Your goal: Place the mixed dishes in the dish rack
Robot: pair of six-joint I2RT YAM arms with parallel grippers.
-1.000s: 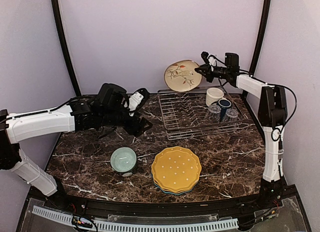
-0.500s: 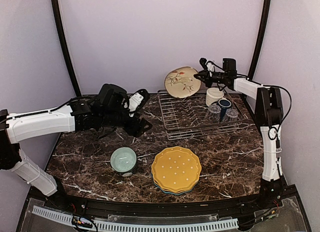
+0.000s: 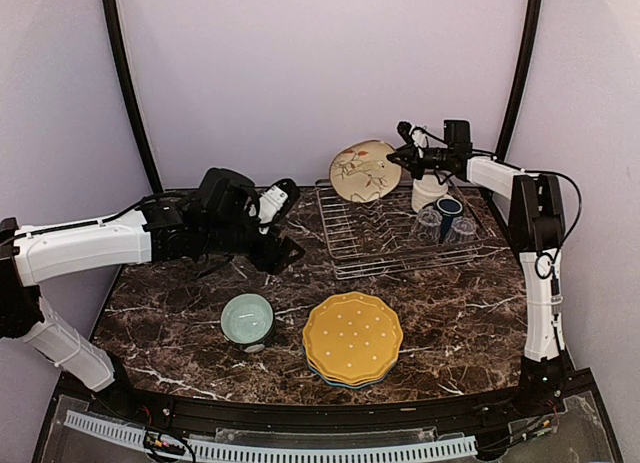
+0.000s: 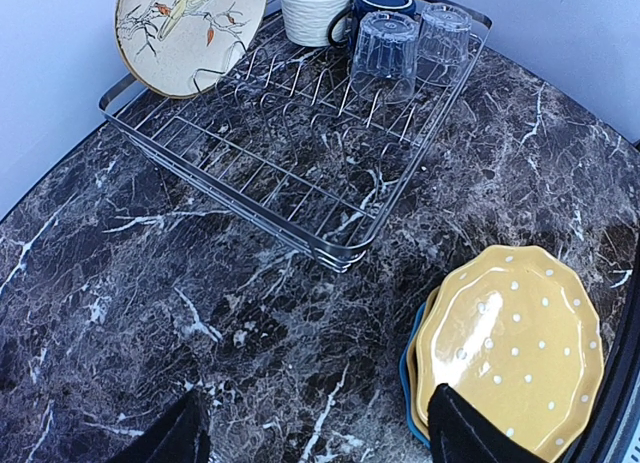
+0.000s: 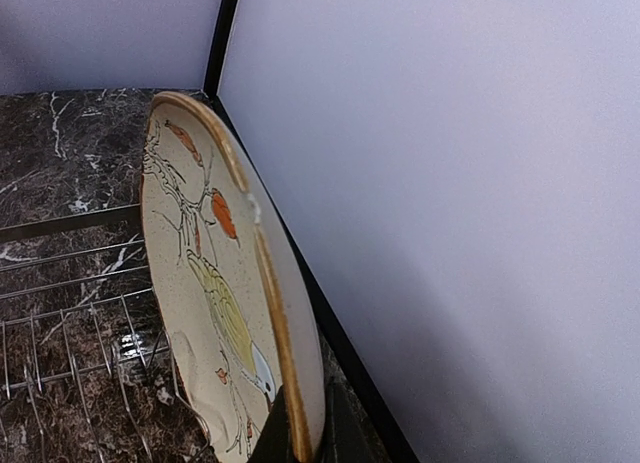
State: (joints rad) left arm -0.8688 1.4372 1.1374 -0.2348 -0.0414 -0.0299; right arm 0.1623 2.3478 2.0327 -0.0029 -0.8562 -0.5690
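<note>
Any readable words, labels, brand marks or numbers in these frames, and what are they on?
None can be read in any view.
The bird plate carries only a painted bird and branch, no lettering.
The yellow plate carries only white dots.
The cream mug shows no print.

Cream plate point(image 3: 365, 170) painted with a bird and orange leaves, yellow plate point(image 3: 352, 336) dotted white atop blue plate point(image 4: 408, 368), mint-green bowl point(image 3: 247, 317), silver rack point(image 3: 400, 265), dark white-veined marble tabletop point(image 3: 170, 313).
</note>
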